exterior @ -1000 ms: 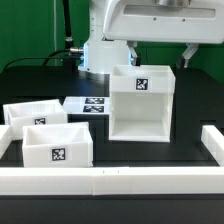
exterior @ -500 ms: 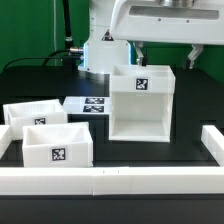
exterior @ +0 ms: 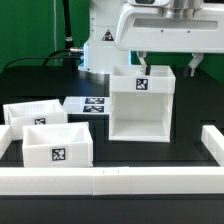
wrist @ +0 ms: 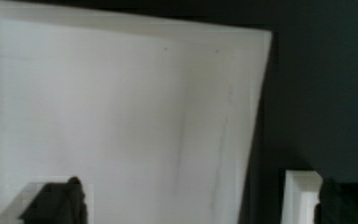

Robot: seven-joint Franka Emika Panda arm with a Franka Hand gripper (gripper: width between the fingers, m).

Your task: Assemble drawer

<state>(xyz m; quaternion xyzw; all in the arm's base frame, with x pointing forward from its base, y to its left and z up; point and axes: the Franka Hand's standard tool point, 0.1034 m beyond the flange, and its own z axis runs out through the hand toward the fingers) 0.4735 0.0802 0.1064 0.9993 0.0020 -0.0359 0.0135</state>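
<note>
White plastic housing (exterior: 140, 108) stands upright near the middle of the black counter (exterior: 195, 118). Its open front faces the exterior camera, and a square tag (exterior: 141, 83) sits on the band above that opening.

The hand (exterior: 168, 64) hangs just above the housing's top with its fingers (exterior: 143, 62) spread wide. One is over the far rim towards the exterior view's left; the other is out past the housing's corner on the exterior view's right. It grips nothing. In the wrist view a pale wall of the housing (wrist: 123, 110) fills only part of the space between the two fingertips, with the hand (wrist: 181, 200) off-centre from it.

Two trays lie to the exterior view's left of the housing, apart from it: the rear tray (exterior: 33, 112) and, nearer the camera, the front tray (exterior: 57, 143). The marker board (exterior: 88, 105) lies flat just beside the housing on that same side. A low border rail (exterior: 110, 180) runs in front of the housing.
</note>
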